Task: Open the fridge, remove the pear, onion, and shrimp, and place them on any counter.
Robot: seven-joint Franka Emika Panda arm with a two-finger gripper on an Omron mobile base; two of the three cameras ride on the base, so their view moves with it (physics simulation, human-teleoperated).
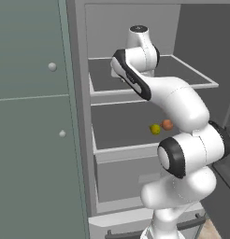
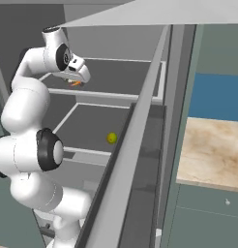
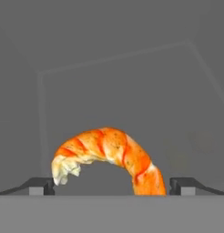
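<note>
Shrimp (image 3: 109, 157): nearest my hand camera, lying arched on the upper shelf (image 1: 154, 81) of the fridge (image 1: 84, 93), between my fingertips (image 3: 41, 185).
Tool (image 3: 111, 186): mine, jaws spread as wide as they go, one on each side of the shrimp, gripping nothing.
Handling, as I judge it: very light, soft and bendy, probably slick; a hard squeeze may make it squirt out.
Hold: I would close across the thick middle of the arch, not the thin tail or the pale ragged end.
Pear (image 1: 155, 129): on the fridge shelf below the shrimp, near the front.
Onion (image 1: 168, 124): just beside the pear.
Table (image 2: 213, 150): tan top, outside the fridge, past its open door (image 2: 135, 160).
</note>
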